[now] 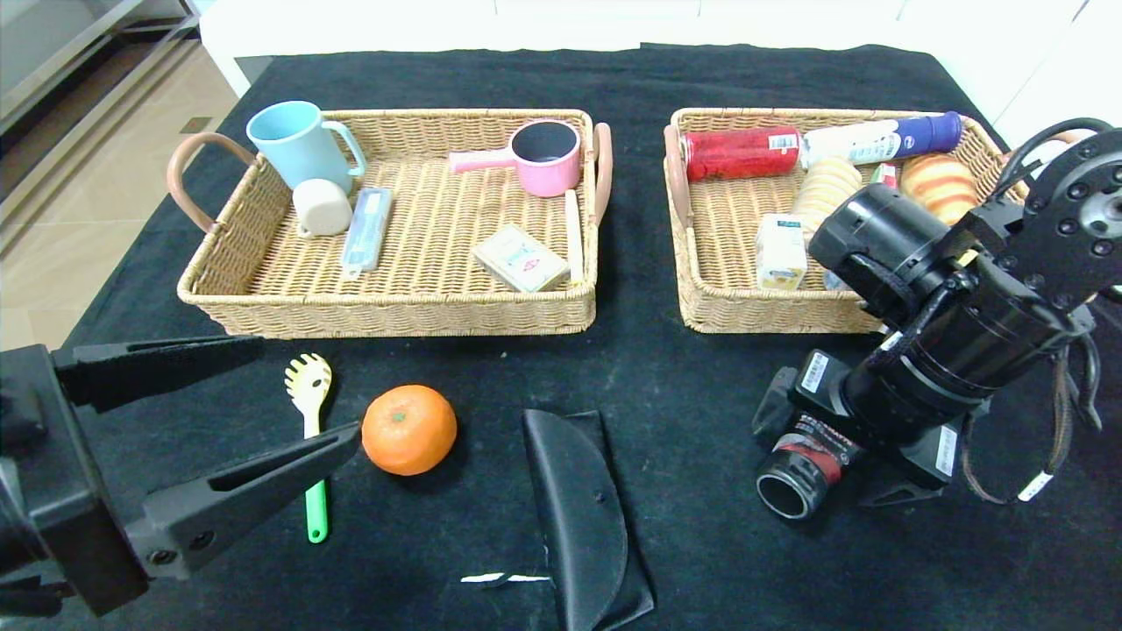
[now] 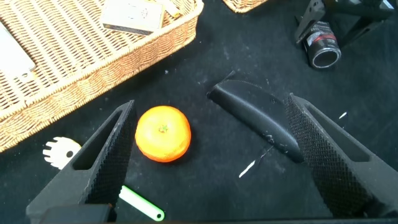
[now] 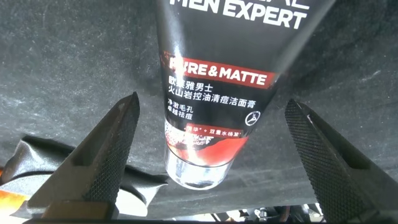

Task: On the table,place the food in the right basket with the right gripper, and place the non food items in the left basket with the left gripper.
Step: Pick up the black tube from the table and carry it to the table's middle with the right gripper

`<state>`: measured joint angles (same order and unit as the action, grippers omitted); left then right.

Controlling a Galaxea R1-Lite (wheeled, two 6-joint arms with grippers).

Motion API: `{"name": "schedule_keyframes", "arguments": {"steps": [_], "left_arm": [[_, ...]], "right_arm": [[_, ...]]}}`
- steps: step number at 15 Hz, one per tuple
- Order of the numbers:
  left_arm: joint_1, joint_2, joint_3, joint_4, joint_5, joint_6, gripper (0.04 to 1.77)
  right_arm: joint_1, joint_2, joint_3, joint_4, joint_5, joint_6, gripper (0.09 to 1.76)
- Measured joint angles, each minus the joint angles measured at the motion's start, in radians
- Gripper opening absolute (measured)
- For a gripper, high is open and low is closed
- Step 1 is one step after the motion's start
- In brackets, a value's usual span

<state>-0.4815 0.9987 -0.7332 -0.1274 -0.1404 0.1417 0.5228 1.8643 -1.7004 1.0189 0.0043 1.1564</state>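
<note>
An orange fruit (image 1: 409, 429) lies on the black table (image 1: 701, 543) beside a pasta fork (image 1: 308, 394) with a yellow head and green handle. My left gripper (image 1: 307, 390) hovers open over the fork, with the orange (image 2: 163, 134) and the black half-round case (image 2: 258, 118) showing between its jaws. The case (image 1: 578, 517) lies front centre. My right gripper (image 3: 212, 102) stands open astride the black tube (image 3: 214, 106) with a red band, its jaws clear of it. In the head view the right arm covers most of the tube (image 1: 802, 473).
The left basket (image 1: 394, 307) holds a blue mug (image 1: 298, 140), a cream cup, a pink pot (image 1: 543, 158) and a small box. The right basket (image 1: 745, 311) holds a red can (image 1: 741, 153), a white bottle, bread and a juice carton (image 1: 780, 252). A white tear (image 1: 504, 578) marks the cloth.
</note>
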Motion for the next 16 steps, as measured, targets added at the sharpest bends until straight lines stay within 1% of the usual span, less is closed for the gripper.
{"name": "schedule_keyframes", "arguments": {"steps": [4, 5, 8, 9, 11, 16], "left_arm": [[0.0, 0.0, 0.004, 0.001, 0.0, 0.0, 1.72], [0.0, 0.0, 0.004, 0.001, 0.0, 0.0, 1.72], [0.0, 0.001, 0.004, 0.001, 0.0, 0.001, 1.72], [0.0, 0.001, 0.004, 0.001, 0.0, 0.001, 1.72], [0.0, 0.001, 0.004, 0.001, 0.0, 0.0, 1.72], [0.0, 0.001, 0.006, 0.001, 0.0, 0.0, 1.72]], "right_arm": [[0.0, 0.006, -0.001, 0.0, 0.0, 0.0, 1.7], [0.0, 0.007, -0.001, 0.0, 0.0, 0.0, 1.49], [0.001, 0.009, -0.001, 0.0, 0.001, 0.0, 1.05], [0.001, 0.01, -0.001, 0.0, 0.001, 0.0, 0.95], [0.001, 0.013, -0.001, 0.0, 0.0, 0.0, 0.82], [0.0, 0.015, -0.001, 0.0, 0.0, 0.0, 0.8]]}}
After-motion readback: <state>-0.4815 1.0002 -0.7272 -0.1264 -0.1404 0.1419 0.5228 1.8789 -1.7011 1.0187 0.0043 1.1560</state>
